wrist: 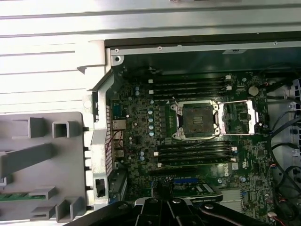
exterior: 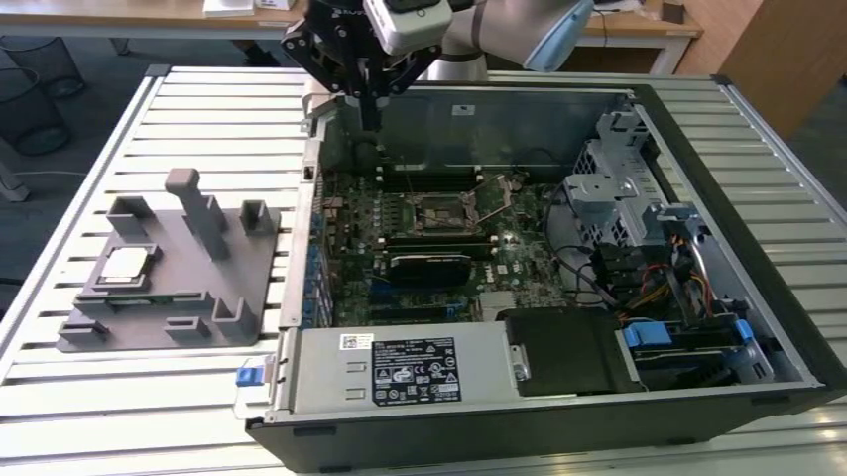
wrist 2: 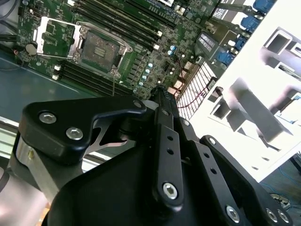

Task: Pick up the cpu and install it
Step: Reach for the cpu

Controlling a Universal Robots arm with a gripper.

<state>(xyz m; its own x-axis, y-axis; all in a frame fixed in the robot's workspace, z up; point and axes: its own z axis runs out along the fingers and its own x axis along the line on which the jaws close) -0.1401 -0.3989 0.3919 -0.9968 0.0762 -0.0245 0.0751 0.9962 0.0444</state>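
Closest to the lens in the second wrist view is the black gripper (wrist 2: 161, 95) with its bolted linkage. Its two fingers (wrist 2: 165, 141) are pressed together into one thin bar with nothing pinched between them (so, empty-handed). In the exterior view that gripper (exterior: 375, 117) hangs off the white-and-grey robot arm (exterior: 530, 35). It points down over the far edge of the open black computer case (exterior: 741, 248), toward the exterior view's left and right about at the case wall.

The cpu (exterior: 126, 265), a small flat square chip with a silvery top, isn't anywhere close to it. It lies flat on the grey plastic fixture block (exterior: 218, 297), which sits on the slatted metal table (exterior: 133, 397) beside the case, on the exterior view's left. Chip and gripper are well apart.

Inside the case, the first wrist view looks onto the green motherboard (wrist: 141, 141). Its square black socket (wrist: 196, 120) has the metal frame (wrist: 241, 117) flipped open to one side, so the dark contact field is exposed. Long black memory slots (wrist: 188, 84) run along two sides of the socket. A silver power supply box (exterior: 397, 372) with a printed label fills the near corner of the case in the exterior view.
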